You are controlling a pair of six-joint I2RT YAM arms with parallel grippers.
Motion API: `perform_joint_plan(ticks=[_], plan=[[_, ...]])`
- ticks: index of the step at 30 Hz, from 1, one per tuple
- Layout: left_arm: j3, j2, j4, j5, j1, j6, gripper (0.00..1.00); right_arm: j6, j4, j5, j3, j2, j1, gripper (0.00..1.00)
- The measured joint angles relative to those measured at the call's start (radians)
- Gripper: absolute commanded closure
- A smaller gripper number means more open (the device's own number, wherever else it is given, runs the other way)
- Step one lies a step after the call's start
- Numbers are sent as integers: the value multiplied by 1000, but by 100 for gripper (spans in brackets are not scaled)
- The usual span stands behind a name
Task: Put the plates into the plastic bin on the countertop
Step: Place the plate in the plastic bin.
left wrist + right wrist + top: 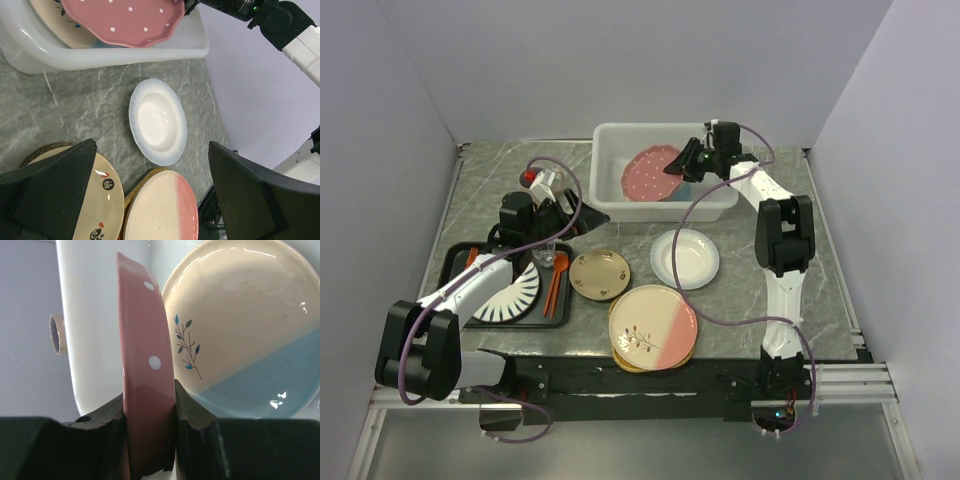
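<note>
Pink white-dotted scalloped plate (652,172), rim clamped in the right gripper (149,412), tilts over the cream-and-blue plate (240,315) inside the white plastic bin (650,212); left gripper (572,214) gapes empty.

A pink dotted plate (652,172) with a scalloped rim hangs tilted inside the white bin (608,160), its edge pinched by the right claw (685,163). Under it in the bin lies a cream-and-blue plate (240,325) with a sprig drawing. The bin stands at the far side of the marbled bench (490,190). In front of it lie a white plate (685,258), a tan plate (600,274) to its left, and nearest, a cream-and-pink plate (653,325) topping a stack.
</note>
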Motion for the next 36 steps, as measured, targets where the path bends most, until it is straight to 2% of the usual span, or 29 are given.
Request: perform_joint_plan(ticks=[11,22,25,26,29,36], plan=[[0,-13,-5,-3,1,2,1,-18,-4,34,0,74,0,100],[0,-21,-22,-10,3,4,1,-37,-8,39,0,76,0,92],[0,-21,-23,-10,4,4,1,-45,-11,41,0,76,0,85],[0,-21,-22,-10,4,4,1,-47,-12,43,0,76,0,78],[0,-21,-23,-10,4,4,1,-53,-15,48,0,75,0,68],[0,-30,-22,-10,4,4,1,-100,-50,101,0,65,3,51]])
